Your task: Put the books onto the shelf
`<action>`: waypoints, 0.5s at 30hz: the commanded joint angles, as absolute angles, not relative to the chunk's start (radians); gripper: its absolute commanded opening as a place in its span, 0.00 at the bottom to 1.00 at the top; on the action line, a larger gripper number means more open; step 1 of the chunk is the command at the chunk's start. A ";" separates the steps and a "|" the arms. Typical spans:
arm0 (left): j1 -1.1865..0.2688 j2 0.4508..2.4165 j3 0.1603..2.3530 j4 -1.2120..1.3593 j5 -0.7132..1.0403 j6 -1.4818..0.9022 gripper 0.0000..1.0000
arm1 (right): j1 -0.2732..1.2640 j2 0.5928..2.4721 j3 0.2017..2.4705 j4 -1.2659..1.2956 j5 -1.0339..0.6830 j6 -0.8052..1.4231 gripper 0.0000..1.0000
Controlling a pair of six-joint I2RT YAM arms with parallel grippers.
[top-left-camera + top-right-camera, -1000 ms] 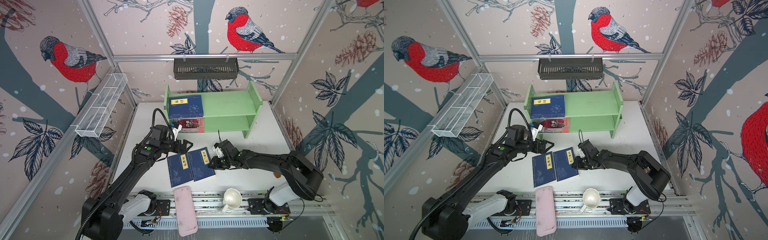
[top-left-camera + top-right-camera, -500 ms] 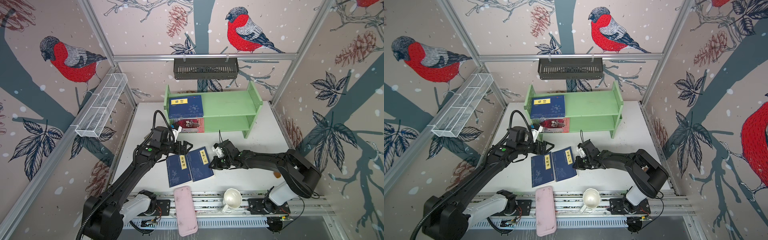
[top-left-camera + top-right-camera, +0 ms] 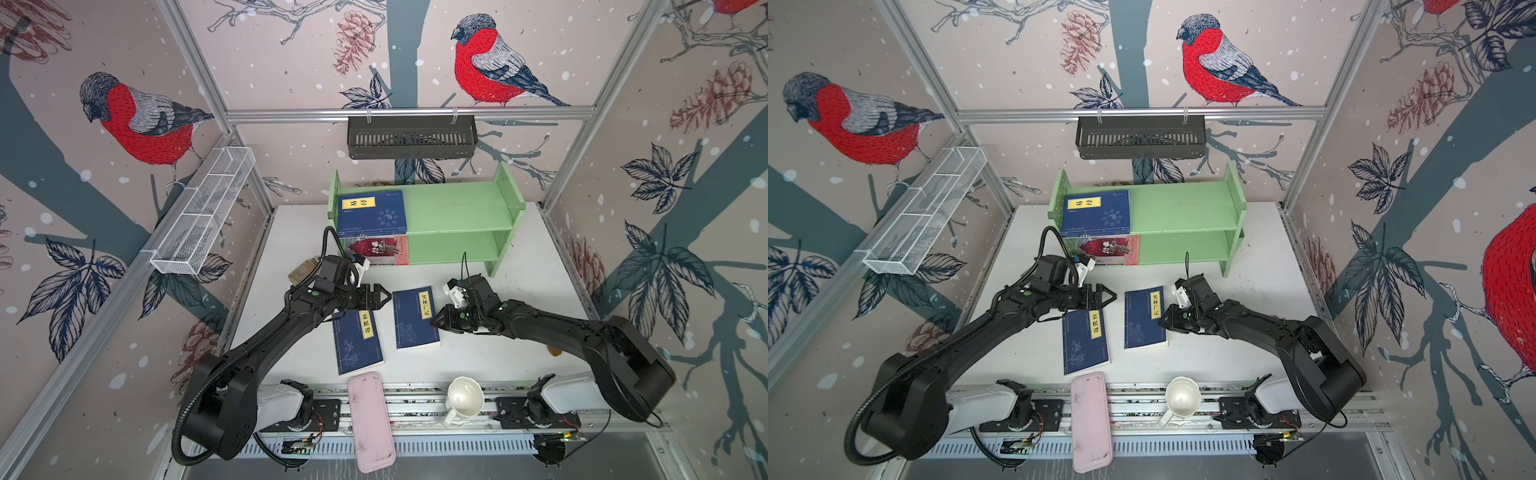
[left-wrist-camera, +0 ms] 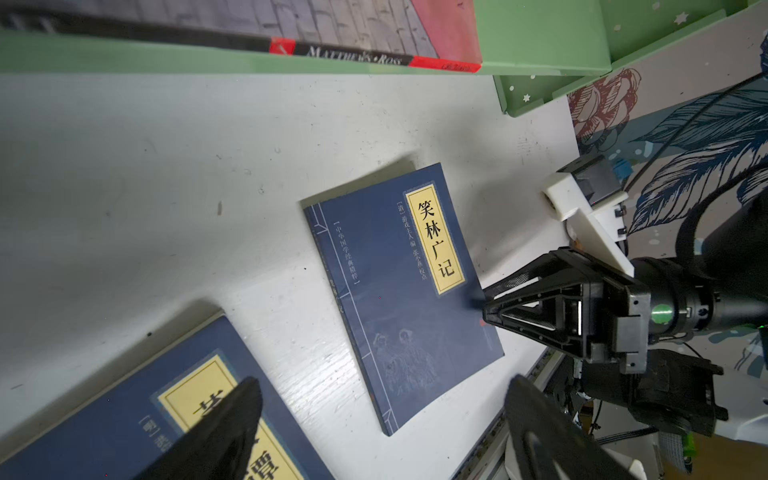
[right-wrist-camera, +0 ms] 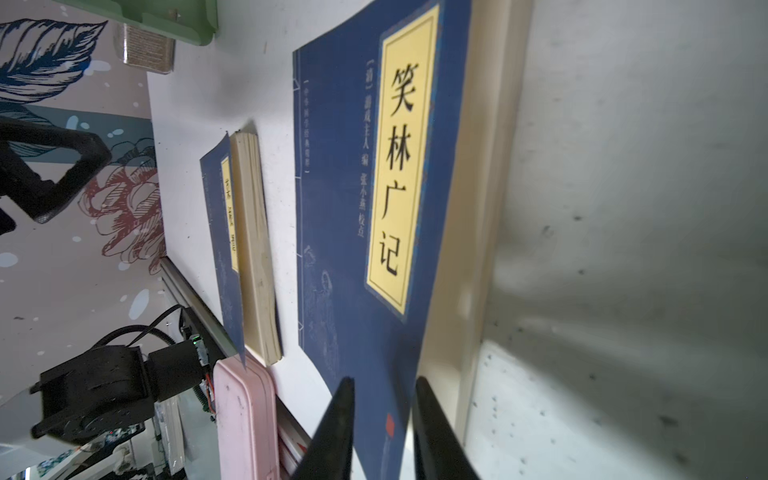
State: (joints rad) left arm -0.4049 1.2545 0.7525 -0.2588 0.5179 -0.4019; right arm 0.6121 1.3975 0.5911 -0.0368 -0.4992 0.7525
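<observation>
At the right edge of the navy blue paperback with the yellow title label [image 3: 415,318], which is lying flat on the white tabletop [image 3: 478,361], I am holding the right gripper [image 5: 384,399] low. Its jaws are sitting nearly together astride the cover's edge; I cannot tell whether they are pinching it. The left gripper [image 3: 384,299] is hovering released, jaws wide, over the far end of the second navy blue paperback [image 3: 357,340], just to the left. The light green wooden two-tier shelf [image 3: 457,208] is standing at the far side, already carrying a navy blue book [image 3: 372,212] on top and a red-and-grey illustrated book [image 3: 382,249] below.

Risk: if I am catching the cover alone, the pages may sag open and the book may slip out. A sideways push may also drive it into its neighbour.
</observation>
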 commanded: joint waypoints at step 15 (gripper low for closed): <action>-0.508 1.276 0.718 -0.239 0.430 -0.486 0.90 | 0.571 1.354 0.594 -0.048 -0.431 0.722 0.39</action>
State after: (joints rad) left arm -0.5083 1.3220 0.7303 -0.2504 0.4675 -0.4671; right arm 0.5735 1.3605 0.5884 -0.0677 -0.4389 0.7338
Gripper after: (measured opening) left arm 0.902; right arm 0.395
